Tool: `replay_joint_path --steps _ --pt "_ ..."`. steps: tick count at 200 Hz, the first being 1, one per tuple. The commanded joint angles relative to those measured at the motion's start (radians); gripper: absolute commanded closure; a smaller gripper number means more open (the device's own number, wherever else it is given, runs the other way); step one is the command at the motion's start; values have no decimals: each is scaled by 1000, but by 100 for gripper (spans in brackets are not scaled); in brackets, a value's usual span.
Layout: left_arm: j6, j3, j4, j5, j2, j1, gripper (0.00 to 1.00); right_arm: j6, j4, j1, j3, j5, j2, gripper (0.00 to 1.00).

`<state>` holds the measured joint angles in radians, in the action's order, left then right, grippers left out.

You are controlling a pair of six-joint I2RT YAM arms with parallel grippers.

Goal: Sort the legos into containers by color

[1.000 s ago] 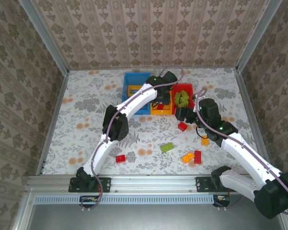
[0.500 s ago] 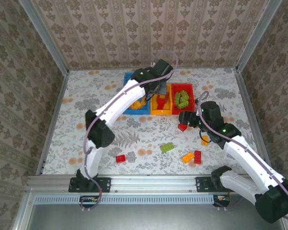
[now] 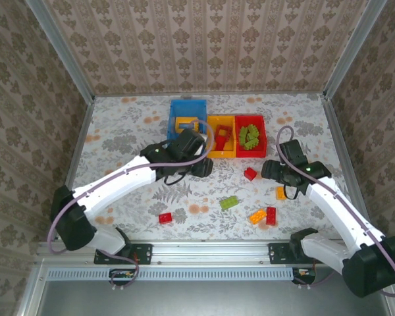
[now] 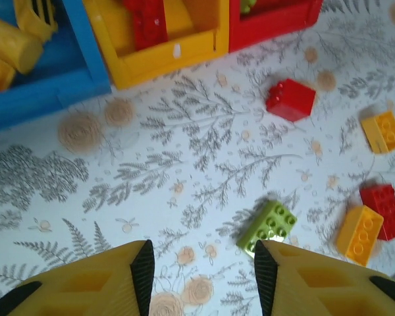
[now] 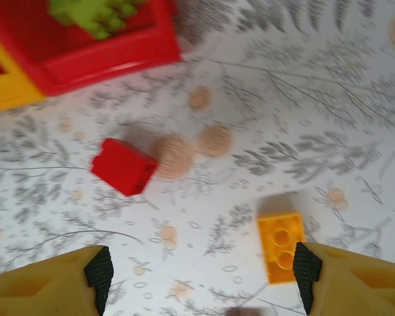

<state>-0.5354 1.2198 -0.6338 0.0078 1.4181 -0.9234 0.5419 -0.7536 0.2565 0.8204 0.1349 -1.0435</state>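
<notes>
Three containers stand side by side at the back: blue (image 3: 187, 113), yellow (image 3: 210, 153) and red (image 3: 251, 155). The blue bin (image 4: 52, 85) holds yellow legos, the yellow bin (image 4: 164, 56) red ones, and the red bin (image 5: 105, 56) green ones (image 5: 95, 13). My left gripper (image 3: 199, 168) (image 4: 201, 263) hovers open and empty over the table in front of the bins, with a green brick (image 4: 268, 226) by its right finger. My right gripper (image 3: 268, 170) (image 5: 197, 270) is open over the table. An orange brick (image 5: 281, 245) lies just inside its right finger and a red brick (image 5: 124, 166) lies ahead to the left.
Loose bricks lie on the floral table: red (image 3: 250, 174), orange (image 3: 281, 192), green (image 3: 229, 203), an orange (image 3: 257, 216) and red (image 3: 271, 215) pair, and a red one (image 3: 165, 218) near the front left. Metal rails edge the table.
My left arm has pulled back from above the bins and risen over the table in front of them. My right gripper has shifted right and nearer, towards the orange brick.
</notes>
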Motion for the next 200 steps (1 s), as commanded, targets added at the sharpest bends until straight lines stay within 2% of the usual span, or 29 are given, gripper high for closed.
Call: replay_joint_path --steps 1,20,55,102,147,200 --pt "-26 -80 112 69 -55 -17 52 33 -48 -13 9 -17 11 25" --pt "-40 -129 124 56 -59 -28 52 32 -43 -14 9 -12 6 26" --pt "-72 -185 145 23 -57 -29 52 27 -22 7 8 -87 -56 32" --pt "-88 -235 129 -34 -110 -31 50 115 75 161 -16 -122 -137 29" --pt "-103 -277 104 -43 -160 -31 47 166 196 164 -26 -142 -218 22" --pt "-101 -272 89 -66 -182 -30 46 126 185 152 25 -111 -312 20"
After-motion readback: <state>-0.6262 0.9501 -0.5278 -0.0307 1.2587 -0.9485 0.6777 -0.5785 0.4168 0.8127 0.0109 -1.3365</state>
